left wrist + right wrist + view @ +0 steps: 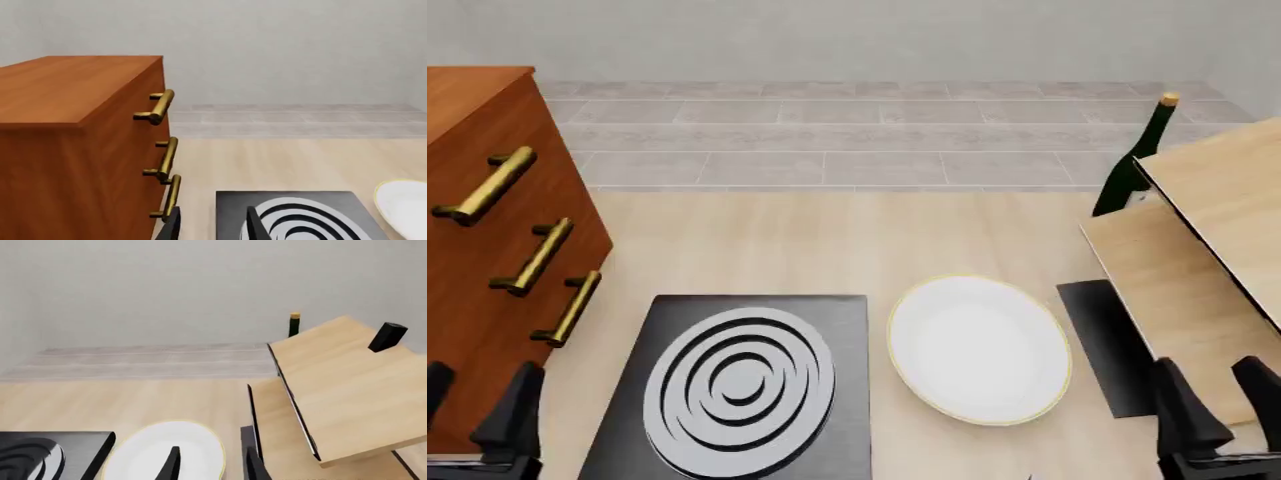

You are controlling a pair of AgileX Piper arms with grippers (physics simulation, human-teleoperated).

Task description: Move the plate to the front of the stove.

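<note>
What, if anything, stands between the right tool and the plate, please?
Nothing visible: the right tool hangs open near the plate, with only bare table between them. The black mat lies beside that path.

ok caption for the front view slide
Round white gold-rimmed plate lying right of the dark square stove, both pincers open and empty.

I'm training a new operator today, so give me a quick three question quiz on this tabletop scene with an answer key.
1. True or false: the plate lies on the stove.
2. What stands at the far right, behind the wooden boards?
A. a bottle
B. a kettle
C. a cup
3. Fill in: the cabinet on the left has ___ brass handles.

Key: 1 false, it lies on the table just right of it. 2 A, the bottle. 3 three.
</note>
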